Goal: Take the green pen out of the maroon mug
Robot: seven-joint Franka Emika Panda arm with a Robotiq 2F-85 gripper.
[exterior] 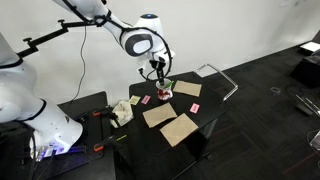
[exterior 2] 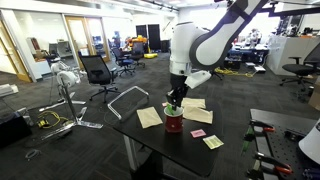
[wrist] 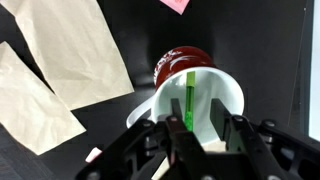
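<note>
Black two-finger gripper (wrist: 200,125) is sitting closest in the wrist view, jaws standing a little apart on either side of the thin yellow-green pen (wrist: 188,95); can't tell if it's actually pinching it. That pen is standing inside the small round maroon mug (wrist: 180,58). Both exterior views are showing the gripper (exterior: 160,78) (exterior 2: 176,100) hanging right over the mug (exterior: 165,93) (exterior 2: 174,122) on the black table (exterior 2: 150,140), flat tan cards (exterior: 158,115) lying nearby.
</note>
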